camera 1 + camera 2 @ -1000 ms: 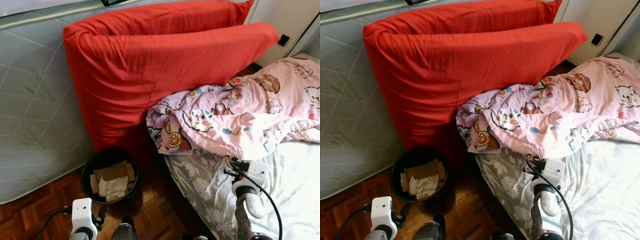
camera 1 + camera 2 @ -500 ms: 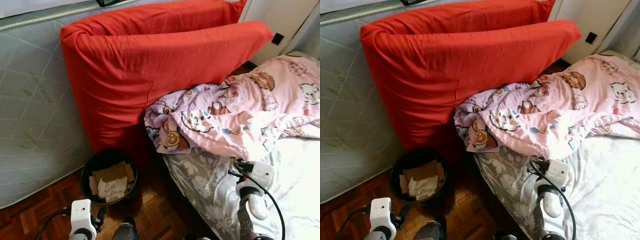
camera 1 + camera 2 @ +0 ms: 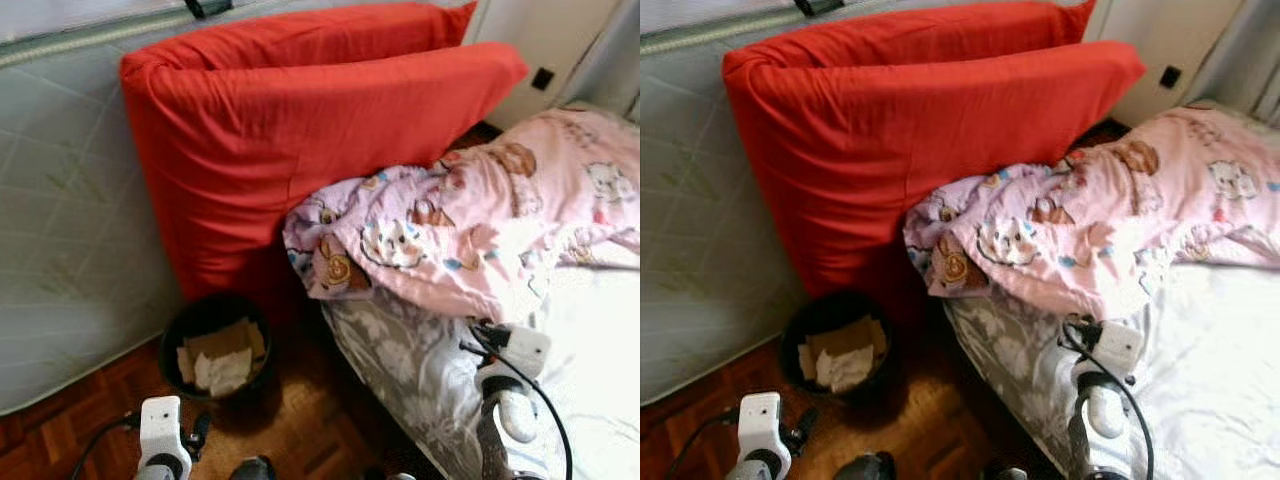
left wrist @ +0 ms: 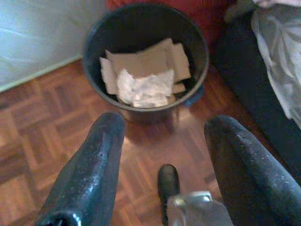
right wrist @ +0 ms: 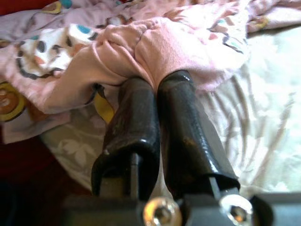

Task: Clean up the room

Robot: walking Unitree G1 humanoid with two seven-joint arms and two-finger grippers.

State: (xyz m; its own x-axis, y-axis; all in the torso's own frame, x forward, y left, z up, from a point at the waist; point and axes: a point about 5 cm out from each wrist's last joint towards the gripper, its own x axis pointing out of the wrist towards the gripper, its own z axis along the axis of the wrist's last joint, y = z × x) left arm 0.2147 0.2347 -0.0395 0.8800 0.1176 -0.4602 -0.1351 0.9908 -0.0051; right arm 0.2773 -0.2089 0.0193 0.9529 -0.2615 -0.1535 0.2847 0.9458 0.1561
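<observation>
Left eye view: bin (image 3: 215, 345) beside red cushion (image 3: 300, 140).

a pink blanket (image 3: 470, 235) lies bunched on the bed (image 3: 590, 340) against red pillows (image 3: 300, 140). a black bin (image 3: 215, 345) of paper scraps stands on the floor (image 3: 60, 430) beside the bed's corner.

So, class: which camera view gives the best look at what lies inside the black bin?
The left wrist view: it looks down into the black bin, showing cardboard pieces and crumpled white paper beyond the open left gripper fingers. Both eye views show the bin smaller.
</observation>
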